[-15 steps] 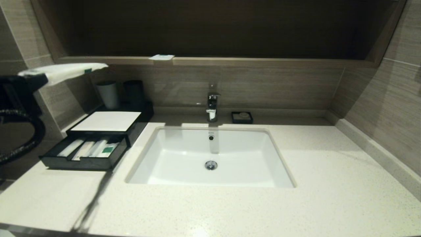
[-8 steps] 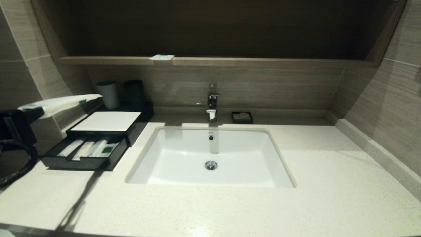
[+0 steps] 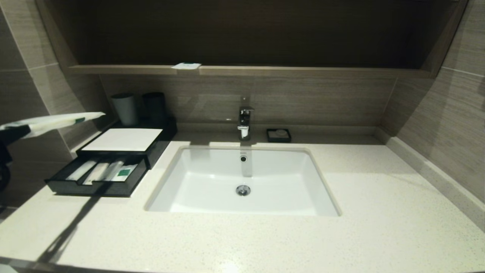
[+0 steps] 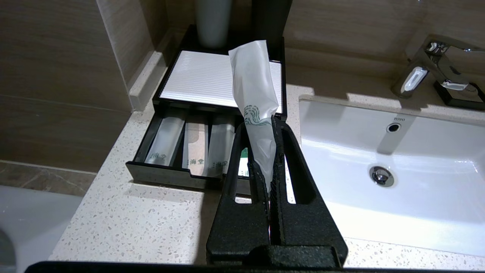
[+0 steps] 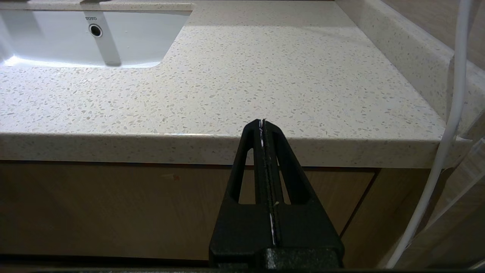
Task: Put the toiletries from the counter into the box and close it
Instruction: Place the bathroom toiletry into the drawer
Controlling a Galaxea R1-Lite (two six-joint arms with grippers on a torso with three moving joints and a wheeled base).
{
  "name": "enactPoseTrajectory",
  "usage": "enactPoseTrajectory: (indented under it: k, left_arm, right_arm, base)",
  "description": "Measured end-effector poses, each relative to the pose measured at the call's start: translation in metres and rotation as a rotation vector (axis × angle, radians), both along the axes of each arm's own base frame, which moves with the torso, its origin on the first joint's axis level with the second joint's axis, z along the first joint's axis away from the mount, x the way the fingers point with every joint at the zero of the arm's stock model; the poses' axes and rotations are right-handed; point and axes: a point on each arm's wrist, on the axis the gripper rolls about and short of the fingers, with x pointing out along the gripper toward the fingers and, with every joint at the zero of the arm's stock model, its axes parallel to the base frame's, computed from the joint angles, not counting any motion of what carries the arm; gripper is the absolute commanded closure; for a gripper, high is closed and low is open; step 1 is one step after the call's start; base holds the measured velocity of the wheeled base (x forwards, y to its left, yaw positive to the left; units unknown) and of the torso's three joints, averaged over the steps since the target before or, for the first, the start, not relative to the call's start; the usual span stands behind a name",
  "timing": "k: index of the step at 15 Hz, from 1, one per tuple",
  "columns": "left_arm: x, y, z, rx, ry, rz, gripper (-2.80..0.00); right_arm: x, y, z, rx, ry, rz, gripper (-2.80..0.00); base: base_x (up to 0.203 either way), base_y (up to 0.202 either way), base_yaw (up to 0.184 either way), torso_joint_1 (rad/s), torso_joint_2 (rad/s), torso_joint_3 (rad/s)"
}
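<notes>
My left gripper [image 3: 17, 131] hangs at the far left, up and to the left of the box [image 3: 125, 139]. It is shut on one end of a narrow white pouch [image 3: 53, 120], which sticks out toward the box. In the left wrist view the gripper [image 4: 261, 131] pinches the pouch [image 4: 252, 87] above the box's open drawer [image 4: 166, 175], where several packets [image 4: 197, 144] lie. A flat white sachet [image 3: 185, 66] with a green mark rests on the wood shelf above the sink. My right gripper [image 5: 262, 122] is shut on nothing, parked in front of the vanity's front edge.
A white sink [image 3: 212, 201] fills the middle of the speckled vanity top [image 3: 379, 227]. Behind it stand a chrome faucet [image 3: 244, 123] and a small black soap dish [image 3: 279, 135]. Two cups [image 3: 124, 109] stand behind the box. A white cable [image 5: 451, 113] hangs beside the right gripper.
My left gripper has come down and to the left with the pouch, from higher above the counter to a spot beside the box. Nothing else has moved.
</notes>
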Motion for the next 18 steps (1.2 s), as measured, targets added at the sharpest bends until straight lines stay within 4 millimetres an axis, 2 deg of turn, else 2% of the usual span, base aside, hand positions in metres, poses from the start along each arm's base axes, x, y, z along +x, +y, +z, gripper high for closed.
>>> enactPoseTrajectory:
  k: [3,7,11,18]
  left_arm:
    - [0.003,0.007,-0.005,0.013,0.023,-0.018,0.00]
    - [0.020,0.014,-0.013,0.043,0.057,-0.049,0.00]
    - [0.037,0.034,-0.016,0.048,0.022,-0.036,0.00]
    - [0.033,0.074,-0.024,0.061,0.027,-0.075,0.00]
  right_arm:
    - [0.000,0.000,0.000,0.000,0.000,0.000,0.00]
    - [0.000,0.000,0.000,0.000,0.000,0.000,0.00]
    - [0.000,0.000,0.000,0.000,0.000,0.000,0.00]
    - [0.000,0.000,0.000,0.000,0.000,0.000,0.00]
  base:
    - [0.000,0.000,0.000,0.000,0.00,0.000]
    - [0.000,0.000,0.000,0.000,0.00,0.000]
    - [0.000,0.000,0.000,0.000,0.00,0.000]
    - [0.000,0.000,0.000,0.000,0.00,0.000]
